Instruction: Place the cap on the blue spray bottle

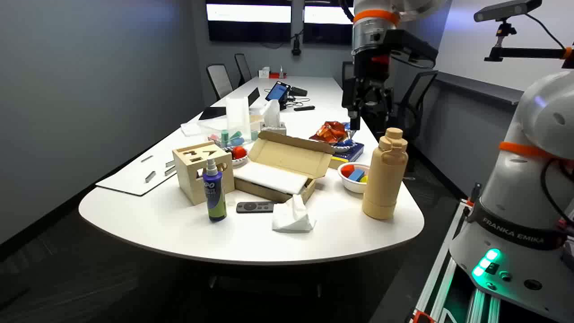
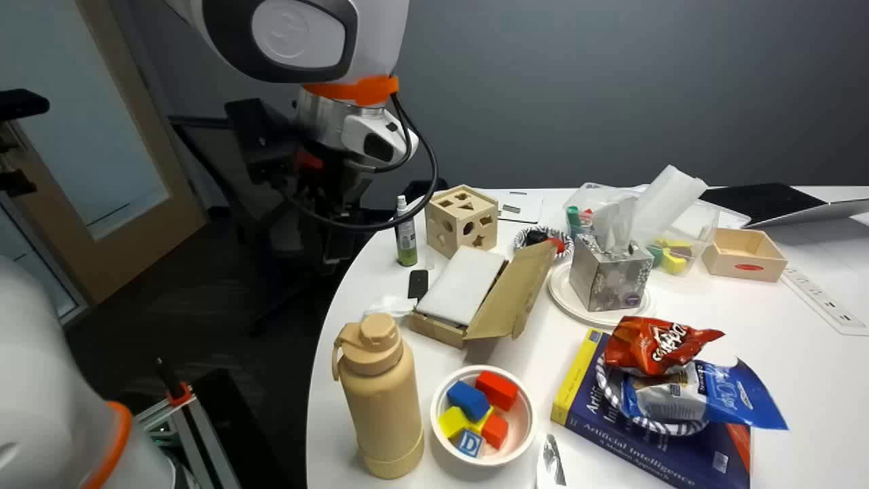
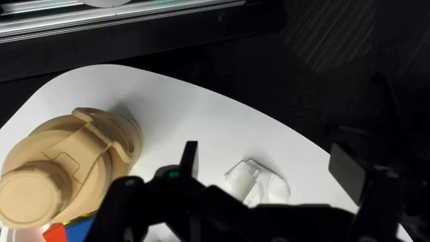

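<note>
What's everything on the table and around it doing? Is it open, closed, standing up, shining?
gripper: open, holding nothing
blue spray bottle: upright, nozzle looks uncovered
tan jug: upright, closed
cardboard box: open
white bowl: holding coloured blocks
tissue box: tissue sticking up
wall screens: lit
base lights: glowing green

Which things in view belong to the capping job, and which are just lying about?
For the job:
blue spray bottle
probably its clear cap
gripper, open

Lying about:
tan water bottle
remote control
shape-sorter cube
open cardboard box
tissue box
Artificial Intelligence textbook
</note>
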Robot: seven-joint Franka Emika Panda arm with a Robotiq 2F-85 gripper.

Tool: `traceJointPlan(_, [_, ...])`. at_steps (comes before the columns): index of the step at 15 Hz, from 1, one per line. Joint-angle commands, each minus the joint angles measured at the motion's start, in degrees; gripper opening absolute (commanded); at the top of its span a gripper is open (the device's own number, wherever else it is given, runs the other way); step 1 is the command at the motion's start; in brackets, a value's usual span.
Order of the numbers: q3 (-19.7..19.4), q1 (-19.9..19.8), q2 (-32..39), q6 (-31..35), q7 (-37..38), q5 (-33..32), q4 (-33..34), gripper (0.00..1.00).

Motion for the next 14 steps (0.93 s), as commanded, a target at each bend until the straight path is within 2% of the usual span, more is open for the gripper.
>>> traceJointPlan(1, [0.9, -1.1, 0.0, -0.3, -0.5, 0.5, 0.2, 1.0])
traceJointPlan(9, [6.4, -0.3, 23.4, 15.0, 2.2, -3.0, 16.2, 1.0])
traceJointPlan(14, [8.9, 2.1, 37.6, 25.8, 4.3, -2.5, 24.1, 1.0])
